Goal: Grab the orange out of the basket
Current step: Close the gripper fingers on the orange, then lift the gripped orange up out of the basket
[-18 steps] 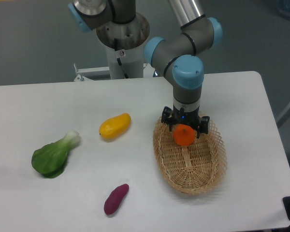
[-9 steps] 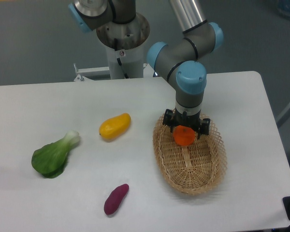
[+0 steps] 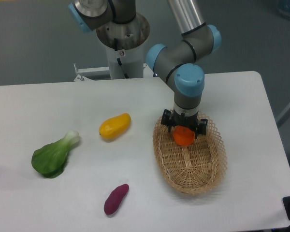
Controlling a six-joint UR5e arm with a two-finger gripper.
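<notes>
The orange (image 3: 183, 137) lies in the far end of the woven wicker basket (image 3: 193, 181) at the right of the table. My gripper (image 3: 183, 129) points straight down onto it, and its body hides the top of the fruit. The black fingers (image 3: 167, 123) stand on either side of the orange, as wide apart as before, so the gripper reads as open. The orange still rests on the basket floor.
A yellow mango-like fruit (image 3: 115, 125) lies left of the basket. A green leafy vegetable (image 3: 53, 157) is at the far left and a purple sweet potato (image 3: 116, 199) near the front. The robot base (image 3: 122, 43) stands behind the table.
The gripper has come down a little over the orange and shifted slightly sideways, covering more of it. The orange and basket have stayed put.
</notes>
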